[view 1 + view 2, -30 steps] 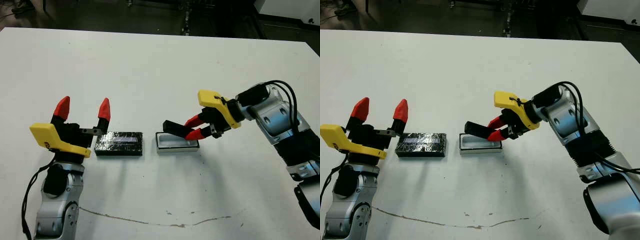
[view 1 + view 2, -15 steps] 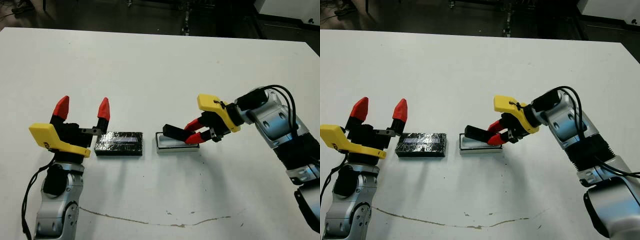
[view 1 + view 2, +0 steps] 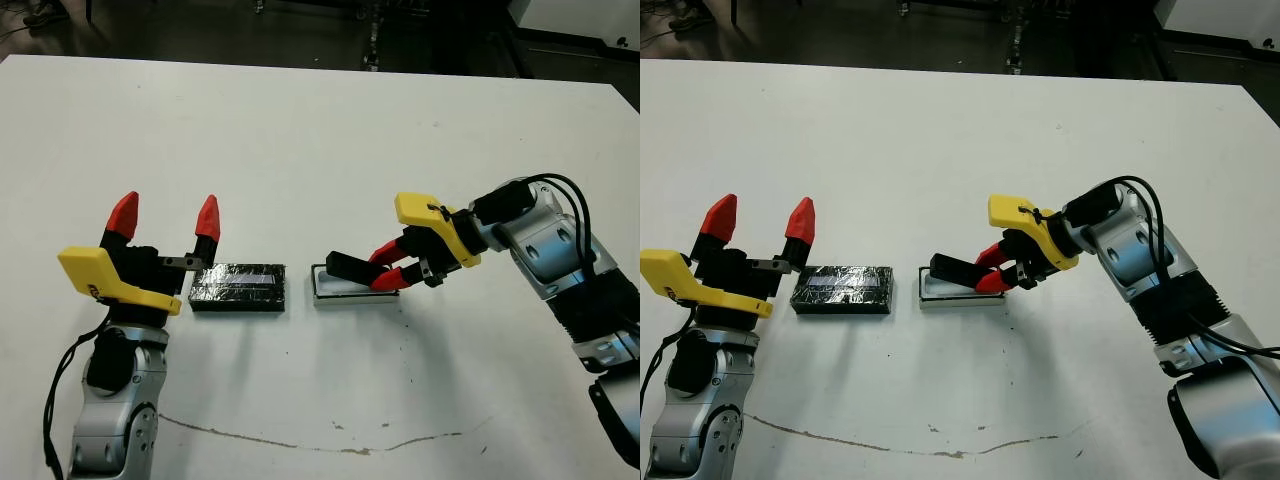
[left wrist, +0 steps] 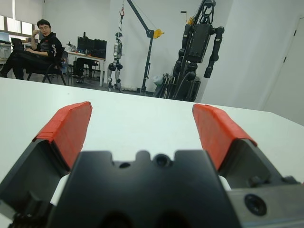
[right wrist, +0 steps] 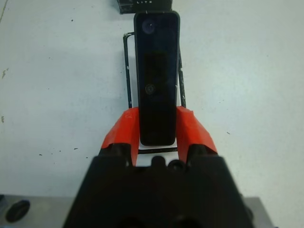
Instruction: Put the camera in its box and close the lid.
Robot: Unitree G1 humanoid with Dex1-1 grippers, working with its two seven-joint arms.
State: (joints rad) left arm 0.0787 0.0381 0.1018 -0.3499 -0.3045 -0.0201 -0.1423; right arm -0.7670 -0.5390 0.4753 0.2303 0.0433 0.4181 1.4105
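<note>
A: Centre of the frame, slightly right – what am I holding?

B: My right gripper (image 3: pixel 385 277) pinches the camera (image 3: pixel 346 267) by one end, both red fingers (image 5: pixel 117 134) pressed on its long edges. The bar sticks out ahead of me, tilted, its free end highest.

A: Where's the box?

B: Directly under it. The box (image 3: pixel 322 290) sits on the table (image 3: pixel 320 140) at centre frame, white inside showing beside the bar. In my right wrist view the camera (image 5: pixel 156 76) runs along the tray's length between its dark rims (image 5: pixel 127 71), so I judge I'm lined up to lower it in lengthwise. Can't tell whether the low end touches the tray floor already.

A: And the lid?

B: Left of the box, just beside it, lying flat, pale strip up: lid (image 3: pixel 239 286). Parked there so it's out of the way until the camera is seated, I'd guess.

A: Left side?

B: My left gripper (image 3: pixel 166 217) hovers at lower left of the frame, fingers spread wide, empty, right next to the lid's end – likely staged for the closing step.
</note>
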